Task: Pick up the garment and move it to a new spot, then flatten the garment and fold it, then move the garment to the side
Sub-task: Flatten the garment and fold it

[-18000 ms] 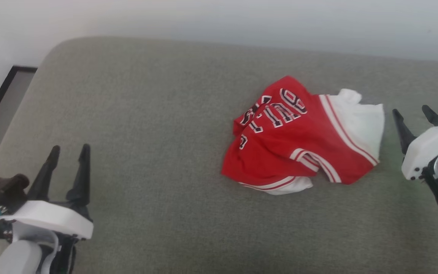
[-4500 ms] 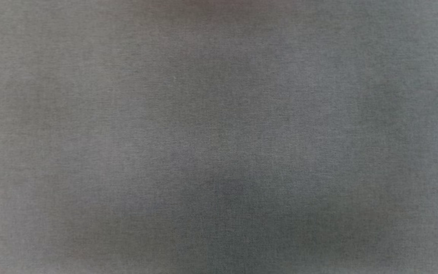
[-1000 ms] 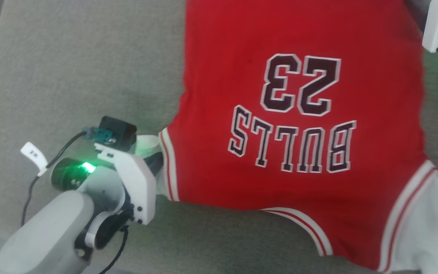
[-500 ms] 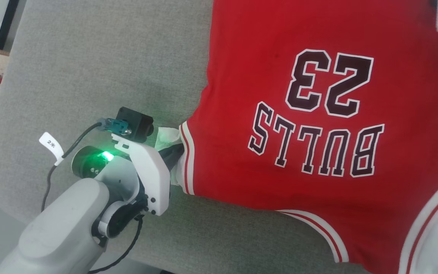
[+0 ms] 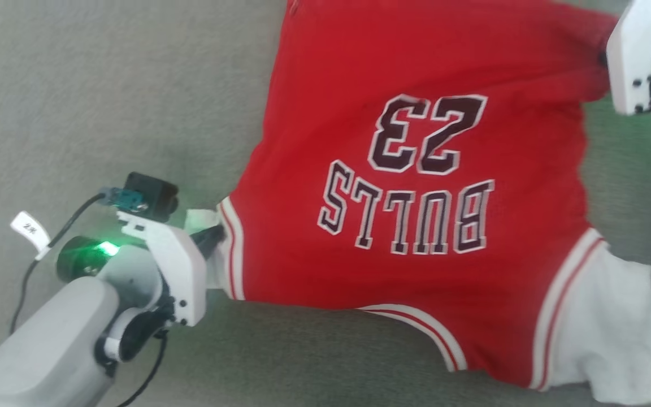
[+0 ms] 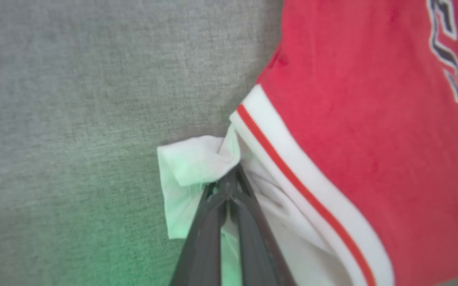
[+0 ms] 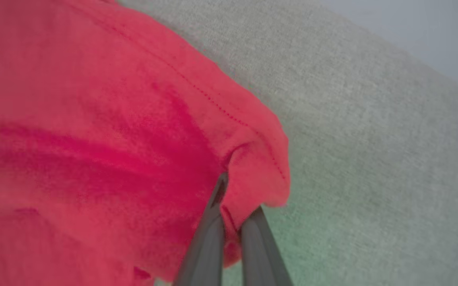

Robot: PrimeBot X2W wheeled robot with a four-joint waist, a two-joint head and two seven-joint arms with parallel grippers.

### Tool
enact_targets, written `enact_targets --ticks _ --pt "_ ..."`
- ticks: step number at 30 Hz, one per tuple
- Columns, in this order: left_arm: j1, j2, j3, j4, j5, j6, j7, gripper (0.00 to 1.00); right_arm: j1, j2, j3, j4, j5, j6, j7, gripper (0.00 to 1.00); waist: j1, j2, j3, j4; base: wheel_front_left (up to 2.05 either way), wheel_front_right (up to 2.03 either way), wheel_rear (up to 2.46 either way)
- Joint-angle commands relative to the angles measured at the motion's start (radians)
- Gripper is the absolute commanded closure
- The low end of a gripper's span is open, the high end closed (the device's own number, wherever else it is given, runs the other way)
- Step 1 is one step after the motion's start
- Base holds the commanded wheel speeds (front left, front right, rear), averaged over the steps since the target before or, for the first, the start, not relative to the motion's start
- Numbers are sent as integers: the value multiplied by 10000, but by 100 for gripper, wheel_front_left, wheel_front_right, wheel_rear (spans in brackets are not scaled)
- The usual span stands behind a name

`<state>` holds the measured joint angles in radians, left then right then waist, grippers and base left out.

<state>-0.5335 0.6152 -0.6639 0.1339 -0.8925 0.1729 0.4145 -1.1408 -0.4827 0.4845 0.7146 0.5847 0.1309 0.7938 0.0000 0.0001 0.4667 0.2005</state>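
Note:
The garment (image 5: 416, 186), a red jersey with "BULLS" and "23" upside down to me, lies spread on the grey cushion (image 5: 105, 102). My left gripper (image 5: 212, 237) is shut on its white sleeve at the left edge; in the left wrist view the closed fingertips (image 6: 229, 186) pinch that white fabric (image 6: 189, 163) beside the striped trim. At the upper right, my right gripper (image 5: 605, 56) is shut on the red hem corner. The right wrist view has its fingers (image 7: 217, 206) clamped on a fold of red cloth (image 7: 253, 159). A white panel (image 5: 608, 328) hangs at the lower right.
Bare grey cushion (image 6: 74, 99) stretches to the left of the jersey and below it. In the right wrist view the cushion (image 7: 372, 139) runs up to a pale wall (image 7: 431, 35). A cable with a white tag (image 5: 29, 229) trails from my left wrist.
My right gripper has closed onto the red hem corner, which now bunches toward it. The head camera has shifted, so the whole scene has slid in frame. The left grip is unchanged.

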Motion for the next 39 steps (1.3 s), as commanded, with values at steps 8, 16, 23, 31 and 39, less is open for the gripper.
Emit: enact_targets --ticks 8,16,23,31,39 --pt "513 721 181 -289 -108 593 388 100 2616 -858 -226 -2955 1489 -1 567 100 0 -1 -869 -1190 0 0 0" --pt "835 1164 304 -844 -175 870 598 100 5800 -1054 -1710 -5517 1604 -1 1094 100 0 -1 -1110 -1677 0 0 0" --pt "870 1219 292 -1018 -196 957 673 100 7976 -268 -2974 -6501 979 -1 1342 100 0 -1 -1099 -1771 0 0 0" --pt "920 1196 225 -884 -268 831 656 100 8887 888 -3423 -5889 25 -1 1024 51 0 -1 -1111 -1807 0 0 0" --pt "1174 1331 233 -875 -332 878 592 100 8765 907 -3951 -6747 -270 -9 1016 0 0 -1 -1407 -1895 0 0 0"
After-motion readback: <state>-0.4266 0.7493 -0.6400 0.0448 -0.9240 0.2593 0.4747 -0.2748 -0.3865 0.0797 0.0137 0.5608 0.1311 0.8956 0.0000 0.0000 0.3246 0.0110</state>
